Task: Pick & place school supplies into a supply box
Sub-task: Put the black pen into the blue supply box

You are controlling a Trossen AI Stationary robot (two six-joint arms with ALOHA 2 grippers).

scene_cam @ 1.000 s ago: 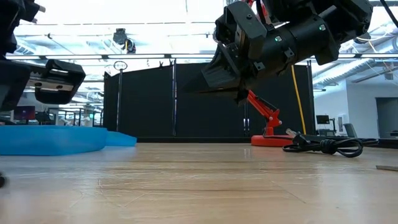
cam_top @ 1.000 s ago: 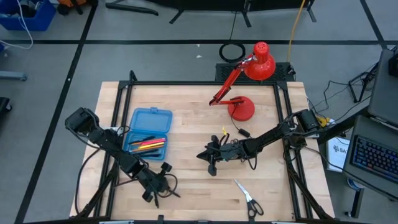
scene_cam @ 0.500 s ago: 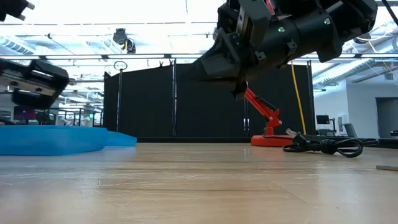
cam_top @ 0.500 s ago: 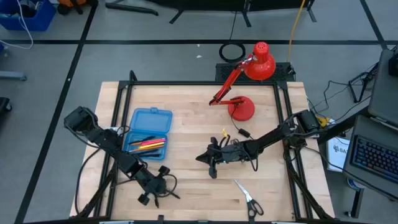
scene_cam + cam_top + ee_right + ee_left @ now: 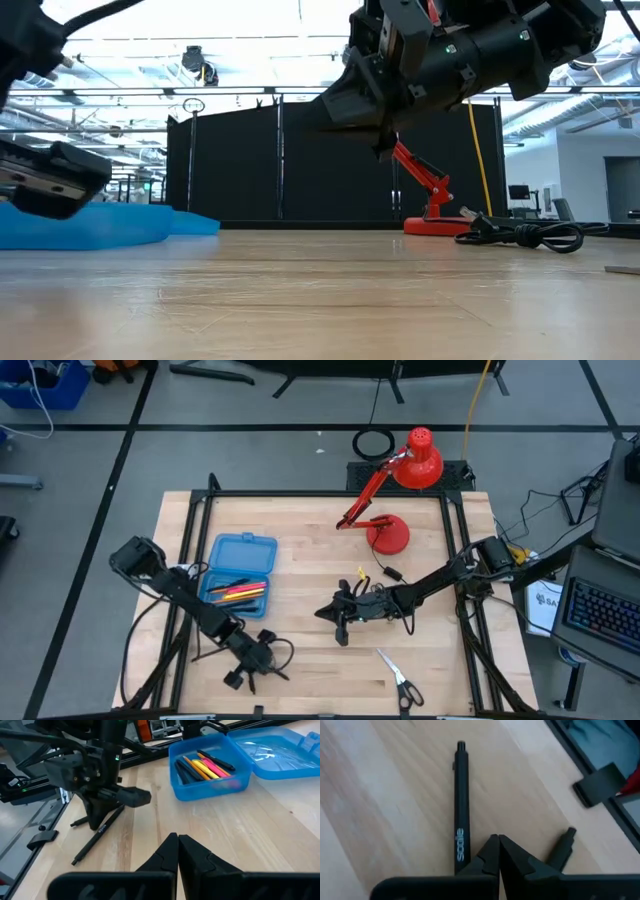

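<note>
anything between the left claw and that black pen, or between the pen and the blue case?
Nothing visible. The shut left claw hangs right beside the thin black pen, with bare wood around it. Between the pen and the open translucent blue plastic case lies only bare tabletop.

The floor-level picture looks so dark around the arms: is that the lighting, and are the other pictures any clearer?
Low view: bright ceiling lights behind leave the right gripper nearly a silhouette. Left wrist view: the black pen is fairly sharp, its far surroundings soft. Right wrist view: evenly lit, the pens in the blue box read clearly.
</note>
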